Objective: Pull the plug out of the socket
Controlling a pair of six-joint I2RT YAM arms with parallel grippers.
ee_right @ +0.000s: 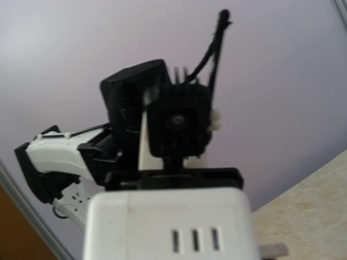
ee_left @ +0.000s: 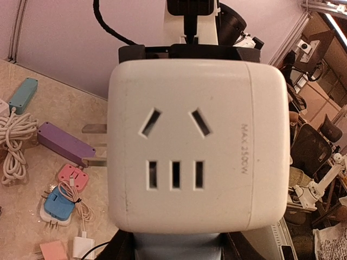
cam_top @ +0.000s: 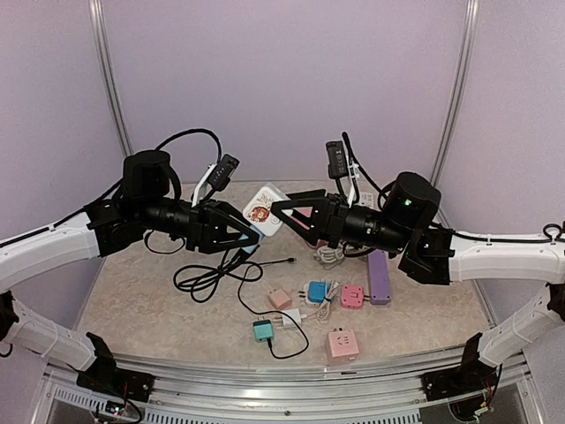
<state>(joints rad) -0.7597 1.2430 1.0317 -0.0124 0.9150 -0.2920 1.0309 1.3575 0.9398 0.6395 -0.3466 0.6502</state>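
A white cube socket (cam_top: 263, 210) with a cartoon sticker hangs in the air between both arms. My left gripper (cam_top: 250, 231) is shut on a light blue plug, which shows under the cube (ee_left: 195, 146). The faces that show carry only empty slots. Two bare metal prongs (ee_left: 95, 129) stick out of one side. My right gripper (cam_top: 287, 216) faces the left one, its jaws spread around the cube's other end. Contact cannot be made out. The right wrist view shows the cube (ee_right: 168, 227) low in the frame, without my fingers.
On the table below lie a purple power strip (cam_top: 379, 276), a pink cube adapter (cam_top: 342, 343), and teal (cam_top: 263, 330), blue (cam_top: 316, 291), pink (cam_top: 352, 296) and peach (cam_top: 280, 299) chargers. There is also a looped black cable (cam_top: 212, 278) and a white cable coil (cam_top: 328, 254).
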